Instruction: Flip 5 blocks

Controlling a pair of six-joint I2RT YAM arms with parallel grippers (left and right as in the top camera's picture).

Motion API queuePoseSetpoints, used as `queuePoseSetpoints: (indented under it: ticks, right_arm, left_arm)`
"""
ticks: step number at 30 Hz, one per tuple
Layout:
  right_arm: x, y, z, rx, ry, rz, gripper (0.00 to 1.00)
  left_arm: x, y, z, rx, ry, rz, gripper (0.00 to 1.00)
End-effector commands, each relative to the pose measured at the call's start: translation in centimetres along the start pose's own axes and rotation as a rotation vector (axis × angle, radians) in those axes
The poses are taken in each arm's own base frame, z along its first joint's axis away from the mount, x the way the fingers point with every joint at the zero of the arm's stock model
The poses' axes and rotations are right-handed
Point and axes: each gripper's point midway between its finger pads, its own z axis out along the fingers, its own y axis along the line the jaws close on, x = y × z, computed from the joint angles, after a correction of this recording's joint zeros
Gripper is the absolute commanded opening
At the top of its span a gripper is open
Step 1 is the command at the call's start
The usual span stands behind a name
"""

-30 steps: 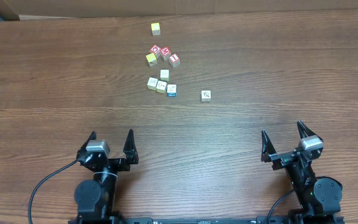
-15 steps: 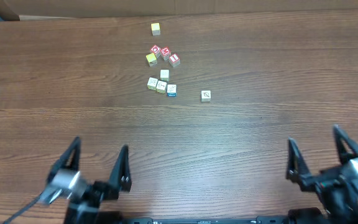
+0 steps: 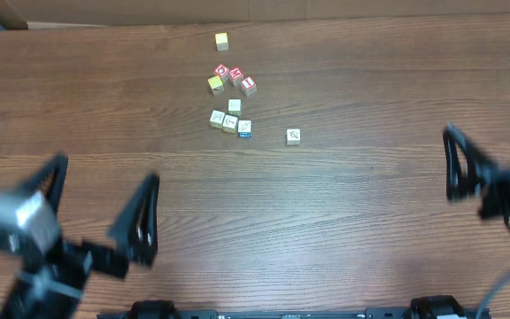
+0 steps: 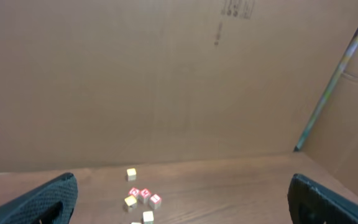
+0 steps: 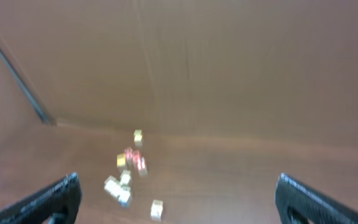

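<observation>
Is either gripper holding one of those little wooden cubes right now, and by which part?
Nothing is held. The left gripper and right gripper are both open, far from the small cream wooden cubes.

On the table [image 3: 370, 80] we find four blocks [image 3: 229, 123] huddled together toward its 12 o'clock side, and a fifth block [image 3: 293, 136] apart at their 3 o'clock. At their 12 o'clock sit four cubes [image 3: 235, 74], and farther along that line a lone cube [image 3: 222, 40].

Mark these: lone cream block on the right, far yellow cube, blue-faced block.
lone cream block [image 3: 293, 136], overhead view, centre of its top face
far yellow cube [image 3: 222, 41], overhead view, centre of its top face
blue-faced block [image 3: 245, 128], overhead view, its pale top face
</observation>
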Motion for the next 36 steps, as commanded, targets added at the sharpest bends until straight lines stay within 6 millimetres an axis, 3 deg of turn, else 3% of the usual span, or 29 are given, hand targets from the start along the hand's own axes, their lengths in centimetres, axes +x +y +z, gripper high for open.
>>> queuePoseSetpoints:
  ticks: [1, 4, 7, 11, 19, 20, 21, 22, 25, 27, 31, 34, 35, 36]
  right_arm:
    - [-1.5, 0.2, 3.9, -0.036, 0.109, 0.028, 1.00]
    - [-1.7, 1.1, 7.5, -0.114, 0.219, 0.059, 1.00]
    - [-0.7, 1.3, 11.5, -0.165, 0.333, 0.098, 1.00]
    - [2.6, 1.2, 16.7, -0.224, 0.489, 0.161, 1.00]
    - [9.6, 1.8, 24.6, -0.356, 0.738, 0.304, 0.99]
    - [10.6, 1.9, 25.4, -0.361, 0.772, 0.318, 0.92]
    - [11.7, 2.0, 26.1, -0.364, 0.809, 0.329, 0.81]
    - [12.7, 2.1, 26.7, -0.364, 0.839, 0.336, 0.67]
    - [15.8, 3.3, 28.2, -0.375, 0.934, 0.346, 0.28]
    - [17.6, 3.8, 29.0, -0.352, 0.985, 0.353, 0.18]
    - [22.1, 2.9, 30.9, -0.117, 1.073, 0.355, 0.22]
    - [25.5, 2.9, 31.8, 0.018, 1.112, 0.321, 0.43]
    - [26.5, 3.1, 32.0, 0.041, 1.120, 0.303, 0.48]
    - [27.6, 3.2, 32.2, 0.066, 1.126, 0.290, 0.58]
  left_arm:
    - [-1.5, -0.8, 4.0, 0.094, 0.098, 0.040, 1.00]
    - [-1.8, -0.8, 7.7, 0.155, 0.203, 0.017, 1.00]
    - [-0.5, 0.7, 11.9, 0.143, 0.323, -0.028, 1.00]
    - [5.1, 3.1, 17.8, 0.147, 0.567, -0.146, 1.00]
    - [17.3, 7.0, 25.0, 0.118, 0.960, -0.343, 1.00]
    - [18.6, 7.4, 25.6, 0.111, 0.996, -0.360, 0.80]
    - [19.7, 7.9, 26.1, 0.099, 1.024, -0.369, 0.38]
    - [21.0, 8.6, 26.6, 0.078, 1.055, -0.375, 0.04]
    - [24.5, 10.3, 27.4, 0.013, 1.150, -0.390, 0.04]
    - [26.4, 11.1, 27.5, -0.022, 1.210, -0.396, 0.04]
    - [29.8, 13.1, 27.1, -0.113, 1.320, -0.377, 0.04]
    - [31.4, 13.7, 26.8, -0.145, 1.378, -0.378, 0.06]
    - [31.7, 14.0, 26.7, -0.156, 1.391, -0.375, 0.14]
    - [32.0, 14.3, 26.7, -0.168, 1.398, -0.367, 0.29]
